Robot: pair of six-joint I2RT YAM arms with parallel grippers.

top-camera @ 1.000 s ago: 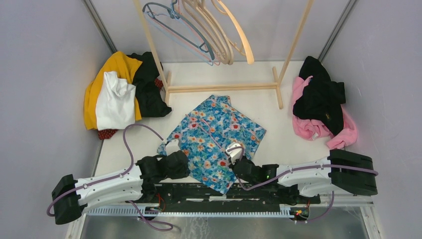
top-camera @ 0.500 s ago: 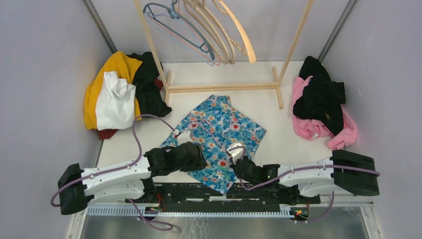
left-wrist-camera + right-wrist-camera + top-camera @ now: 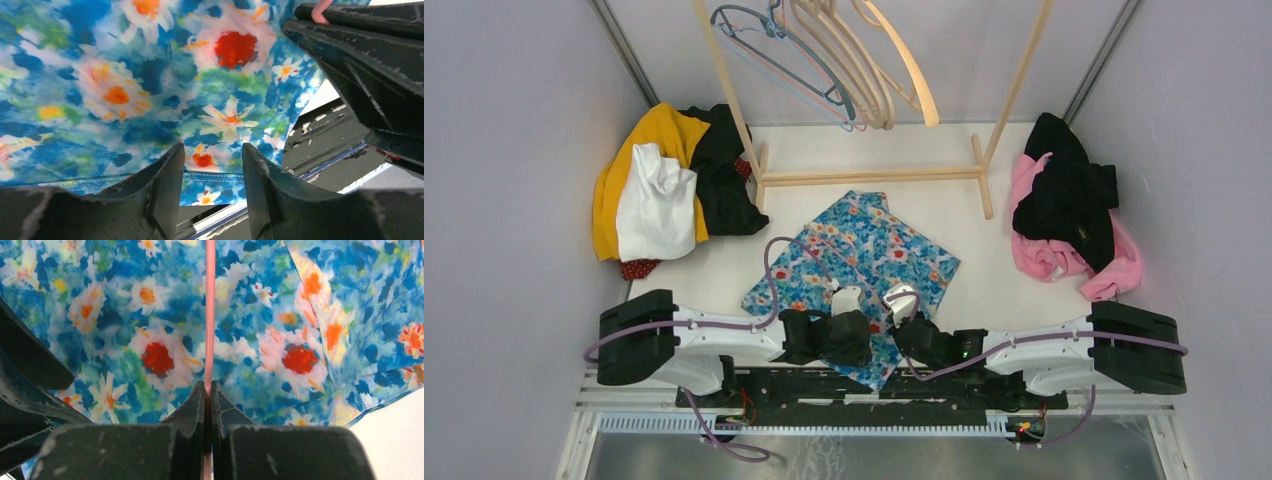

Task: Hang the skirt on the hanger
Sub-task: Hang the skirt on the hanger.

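looks like the threading step: floral skirt (image 3: 856, 262) spread flat on the table (image 3: 996, 272), just in front of the wooden rack (image 3: 874, 177), not yet on the pink hanger (image 3: 210, 315). calls next, probably, for a pinch on the near hem to draw fabric over the rod. clamps the right gripper (image 3: 208, 386) tight on that hanger's thin rod. holds the left gripper (image 3: 212, 152) half apart, empty, over the hem.
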